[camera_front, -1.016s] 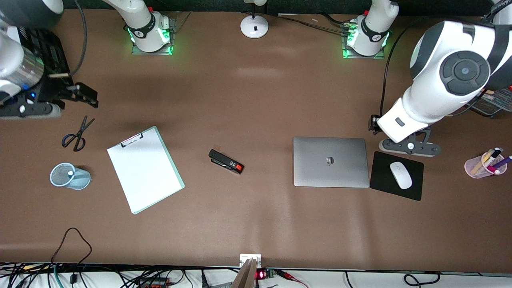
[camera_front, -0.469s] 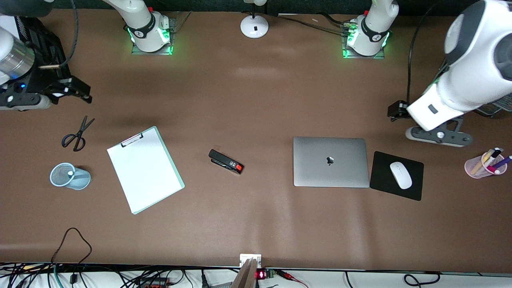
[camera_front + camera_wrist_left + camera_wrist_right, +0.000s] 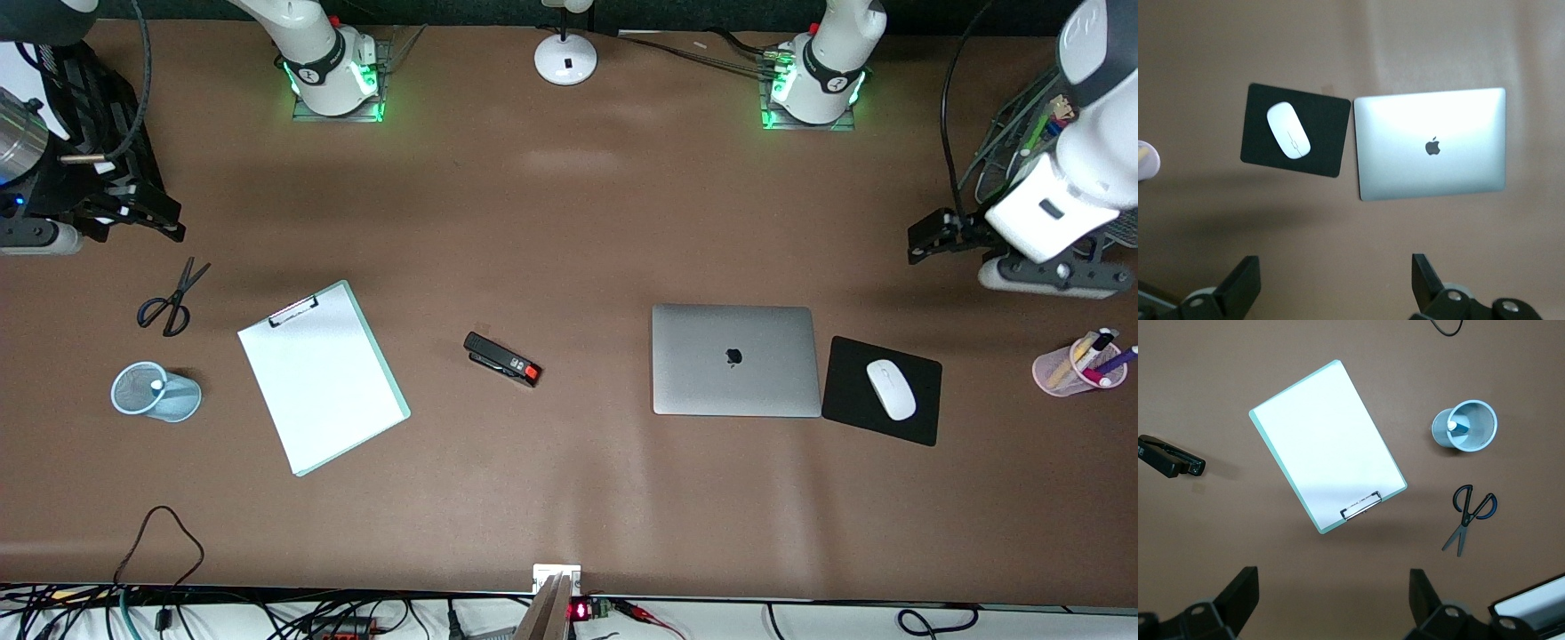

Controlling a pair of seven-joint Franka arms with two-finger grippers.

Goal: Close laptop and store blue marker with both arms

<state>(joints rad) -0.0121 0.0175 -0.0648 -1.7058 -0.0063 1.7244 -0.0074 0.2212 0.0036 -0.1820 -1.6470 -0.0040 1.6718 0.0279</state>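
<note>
The laptop [image 3: 736,360] lies closed on the table, lid up with the apple logo showing; the left wrist view has it too [image 3: 1431,143]. The blue marker [image 3: 1458,425] stands inside a light-blue mesh cup [image 3: 156,391] near the right arm's end of the table. My left gripper [image 3: 929,238] hangs open over bare table by the left arm's end, apart from the laptop, and holds nothing [image 3: 1336,267]. My right gripper [image 3: 156,218] hangs open and holds nothing over bare table above the scissors [image 3: 172,296]; in its wrist view [image 3: 1333,583] nothing sits between the fingers.
A clipboard [image 3: 322,377] and a black stapler [image 3: 502,359] lie mid-table. A white mouse [image 3: 891,388] rests on a black mouse pad [image 3: 853,418] beside the laptop. A pink pen cup [image 3: 1078,366] stands at the left arm's end. A lamp base [image 3: 565,58] sits between the arm bases.
Both arms have drawn outward toward their own ends of the table. The left gripper has left the spot beside the mouse pad. Laptop and marker have not moved.
</note>
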